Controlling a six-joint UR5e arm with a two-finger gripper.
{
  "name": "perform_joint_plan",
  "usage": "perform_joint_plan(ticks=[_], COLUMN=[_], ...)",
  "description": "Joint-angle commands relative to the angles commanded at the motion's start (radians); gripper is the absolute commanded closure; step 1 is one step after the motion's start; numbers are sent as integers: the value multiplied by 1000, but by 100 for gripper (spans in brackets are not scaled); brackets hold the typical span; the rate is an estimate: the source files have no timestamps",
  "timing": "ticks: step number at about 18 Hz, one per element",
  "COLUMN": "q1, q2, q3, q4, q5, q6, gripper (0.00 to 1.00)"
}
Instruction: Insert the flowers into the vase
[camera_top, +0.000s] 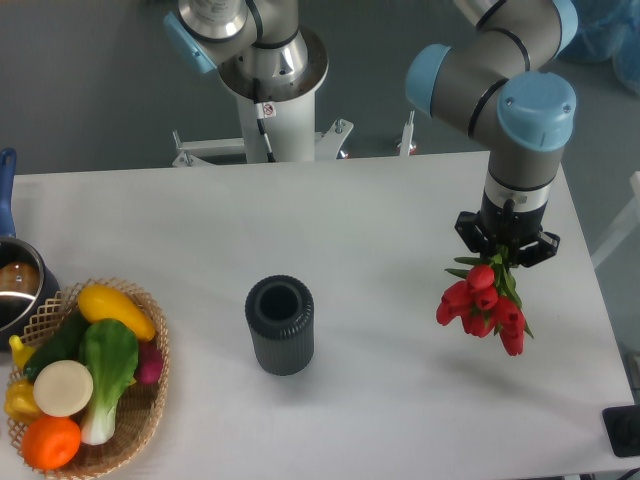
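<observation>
Hanging from the gripper (506, 252) at the 3 o'clock side of the table (380, 210), the flowers (484, 303) are held off the surface with red buds lowermost and green stems running up into the tool. The bunch's long axis is near vertical in this view, leaning slightly toward 7 o'clock at the bud end. The fingers are pinched on the stems; the contact itself is hidden behind the leaves.

The vase (279, 325) stands upright near table centre, round mouth facing up, well apart from the bunch, toward 9 o'clock of it.

A wicker basket (140, 420) of toy vegetables sits at the 8 o'clock corner, with a metal pot (18, 285) at 12 o'clock of the basket, just beside it.
</observation>
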Motion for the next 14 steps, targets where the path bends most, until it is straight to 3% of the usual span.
perform_joint_plan(ticks=[10, 14], q1=[-2, 3], q2=[5, 25], q3=[0, 0], q4=[-6, 6], q5=[-20, -153], q6=[6, 3], gripper=[100, 100])
